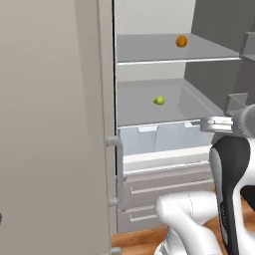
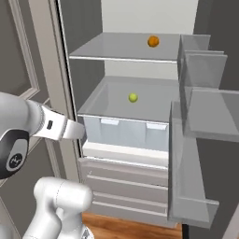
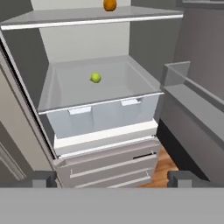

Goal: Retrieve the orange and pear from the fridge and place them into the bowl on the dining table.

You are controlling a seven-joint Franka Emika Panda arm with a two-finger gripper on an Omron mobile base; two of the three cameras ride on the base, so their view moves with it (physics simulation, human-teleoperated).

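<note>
The fridge [image 1: 149, 15] stands open in front of me. The orange [image 1: 182, 41] [image 2: 153, 41] [image 3: 110, 5] rests on the upper grey shelf. Below it, the yellow-green pear [image 1: 159, 100] [image 2: 133, 97] [image 3: 96, 78] lies on the lower shelf, above the clear drawers. My gripper [image 3: 113, 179] is open and empty, its two tips far apart. It hovers outside the fridge at about drawer height, well short of both fruits and pointing into the compartment. The bowl and the dining table are out of view.
The open fridge door [image 2: 198, 107] with its grey bins juts out on the right. The closed left door [image 1: 50, 124] with a bar handle [image 1: 119, 172] borders the opening. Clear drawers [image 3: 100, 116] and grey freezer drawers [image 3: 109, 168] sit below the shelves, over wooden floor.
</note>
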